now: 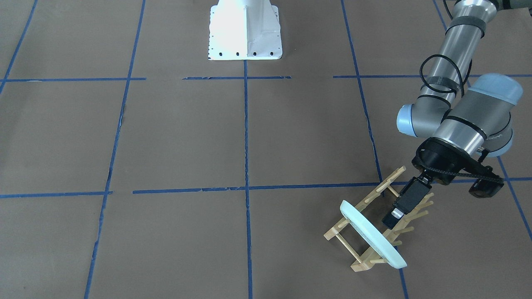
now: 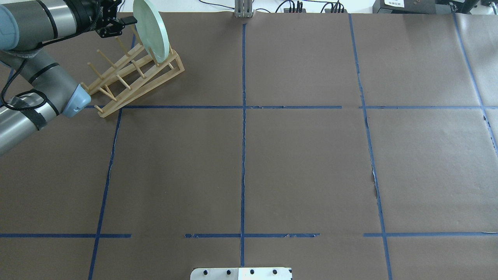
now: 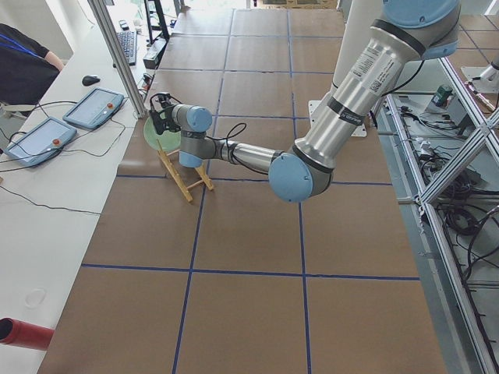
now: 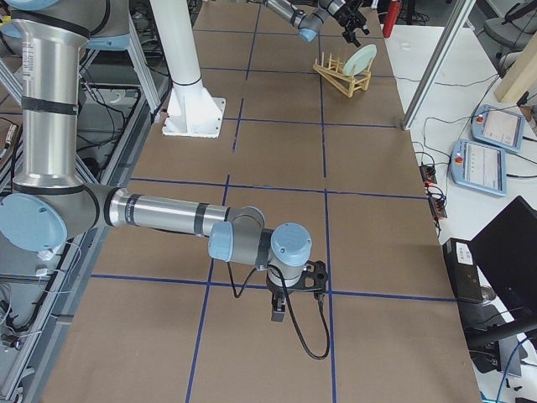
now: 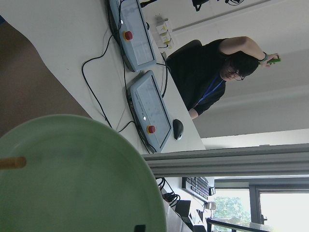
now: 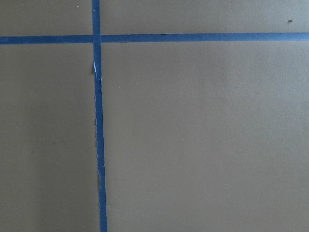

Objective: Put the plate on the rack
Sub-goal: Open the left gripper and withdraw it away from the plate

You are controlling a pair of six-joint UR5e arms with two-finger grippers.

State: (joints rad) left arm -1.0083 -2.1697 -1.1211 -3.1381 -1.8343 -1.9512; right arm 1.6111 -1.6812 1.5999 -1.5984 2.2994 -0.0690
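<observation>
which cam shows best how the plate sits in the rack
Exterior front-facing: the plate stands on edge in the rack, whole and unblocked. Overhead shows it small in a far corner, both side views show it tiny, the left wrist shows only part of its face, the right wrist nothing.

Brown paper (image 2: pixel 303 163) covers the big table, with blue tape lines (image 2: pixel 243 155) making squares. In the left side view, a white desk (image 3: pixel 62 187) sits at 9 o'clock with two gray tablets (image 3: pixel 93 107), a mouse (image 3: pixel 91 79) and a keyboard (image 3: pixel 127 47). A person in black (image 5: pixel 207 82) sits there.
</observation>
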